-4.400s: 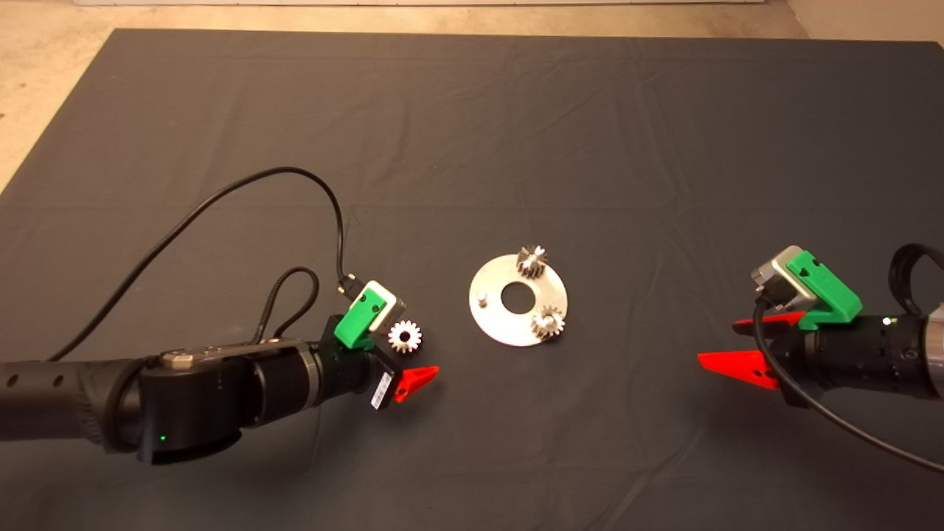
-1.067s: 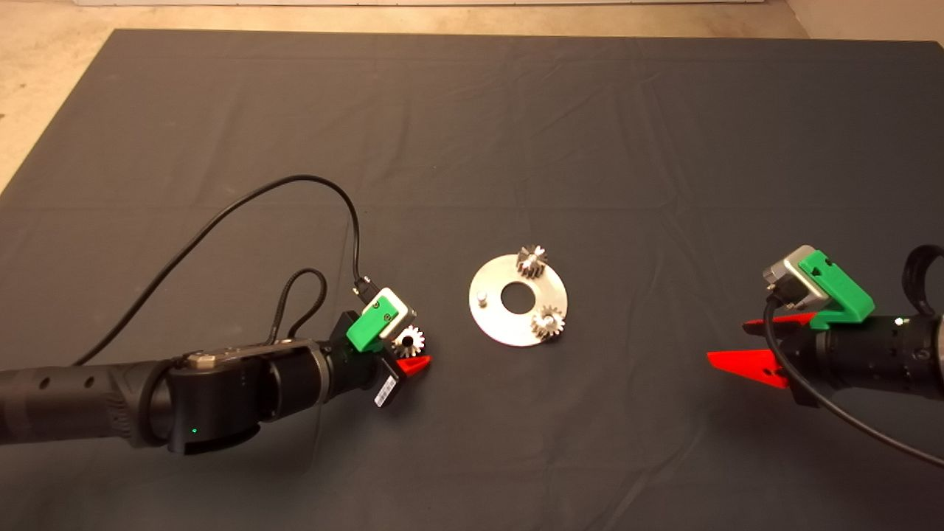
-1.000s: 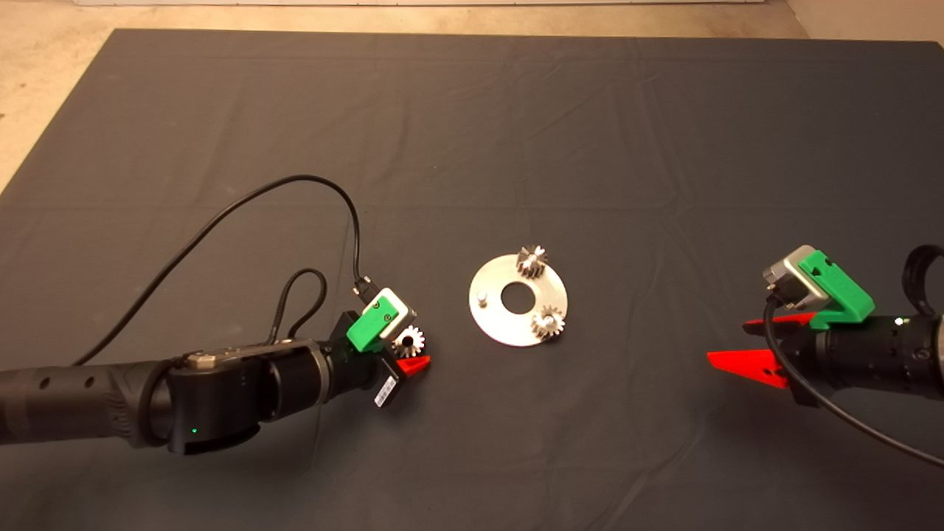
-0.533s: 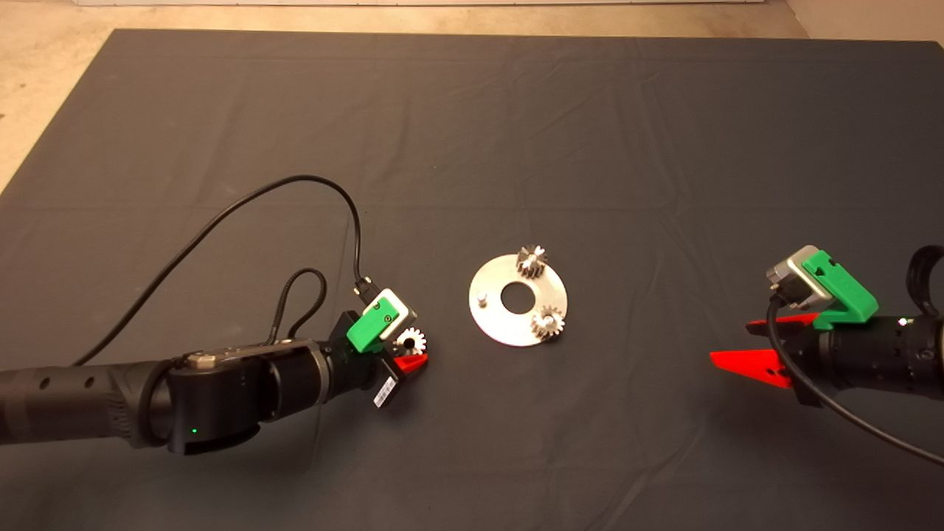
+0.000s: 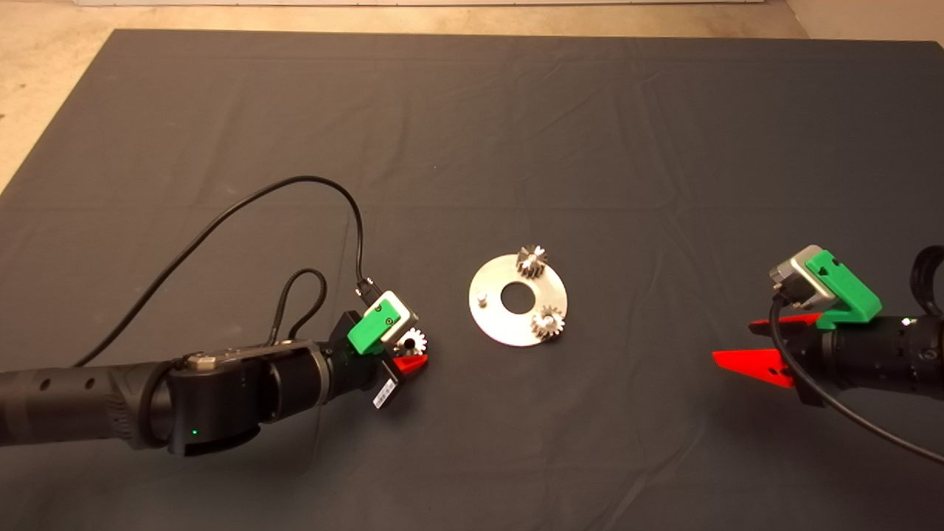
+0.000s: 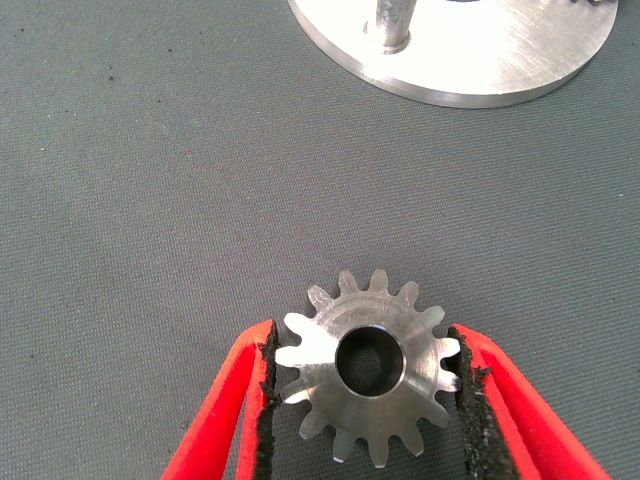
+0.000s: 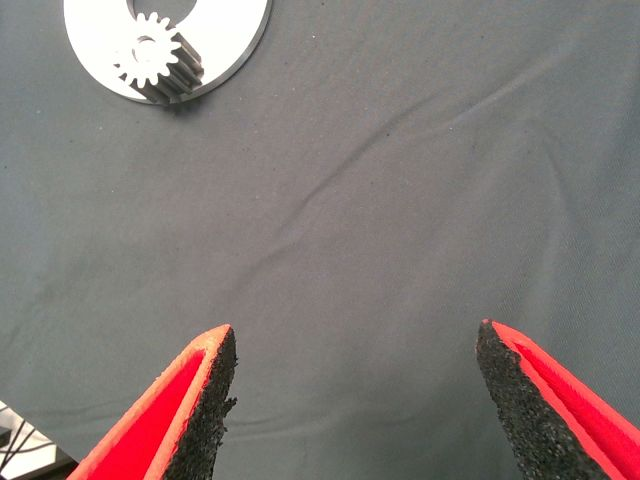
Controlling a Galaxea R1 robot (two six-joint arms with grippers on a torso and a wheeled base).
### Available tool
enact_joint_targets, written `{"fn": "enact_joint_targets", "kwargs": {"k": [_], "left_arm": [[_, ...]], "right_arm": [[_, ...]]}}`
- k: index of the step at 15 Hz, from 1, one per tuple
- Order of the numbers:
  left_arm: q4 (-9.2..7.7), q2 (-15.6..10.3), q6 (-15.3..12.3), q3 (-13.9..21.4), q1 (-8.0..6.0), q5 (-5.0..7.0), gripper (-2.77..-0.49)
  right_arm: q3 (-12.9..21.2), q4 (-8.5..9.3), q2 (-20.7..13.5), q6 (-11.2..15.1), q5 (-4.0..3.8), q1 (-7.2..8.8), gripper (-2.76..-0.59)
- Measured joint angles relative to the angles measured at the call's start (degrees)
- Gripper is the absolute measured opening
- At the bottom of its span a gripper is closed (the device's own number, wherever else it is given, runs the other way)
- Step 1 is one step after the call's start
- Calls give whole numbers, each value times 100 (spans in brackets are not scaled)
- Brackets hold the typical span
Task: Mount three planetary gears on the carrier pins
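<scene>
The dark mat (image 5: 472,133) is covering nearly the whole table, with a strip of pale floor (image 5: 44,88) showing past its far and left edges. No brand name or readable writing is showing anywhere; only a small white label (image 5: 381,394) is sitting on the left wrist, its print too small to make out.

The left arm is reaching in low from the left, a black cable (image 5: 243,203) looping over the mat behind it. The left gripper (image 6: 365,395) is clamping the bright silvery gear (image 6: 368,363) between its two pads (image 6: 262,400) — the gear is lying flat, centre hole up, just left of the aluminium disc (image 5: 490,317) and not touching it.

The right arm is waiting well off to the right, its gripper (image 7: 350,395) about half open over bare mat with nothing between the fingers.

The disc is lying at the middle of the mat. Two silvery gears are sitting on its pins — one at the far rim (image 5: 531,262), one at the near right rim (image 5: 548,322). The third pin (image 5: 481,298), on the side facing the left gripper, is standing bare, and nothing is lying between it and the held gear.
</scene>
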Motion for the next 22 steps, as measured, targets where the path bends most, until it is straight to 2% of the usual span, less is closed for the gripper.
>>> {"fn": "enact_joint_targets", "kwargs": {"k": [5,6,8,11,13,14,15,17,18,22], "left_arm": [[-2,-2,4,0,0,2,-236],[-6,-2,4,0,-2,7,-243],[-65,-2,28,0,-13,13,-246],[-545,2,218,0,-196,98,-247],[-898,2,395,0,-375,216,-248],[-1001,9,405,0,-473,259,-248],[-1034,54,411,-2,-541,356,-248],[-1082,173,428,0,-556,485,-249],[-1123,179,433,0,-581,506,-249],[-1136,260,433,0,-875,600,-252]], "right_arm": [[0,0,0,0,0,0,-158],[0,0,0,0,-2,2,-158],[0,0,0,0,-2,0,-158],[0,0,0,1,-2,0,-158],[0,0,0,0,-2,0,-158],[0,0,2,0,-2,2,-158],[0,0,2,0,-2,0,-158],[0,0,0,0,-2,0,-158],[0,0,0,0,-2,0,-158],[0,0,4,-2,-3,0,-158]]}}
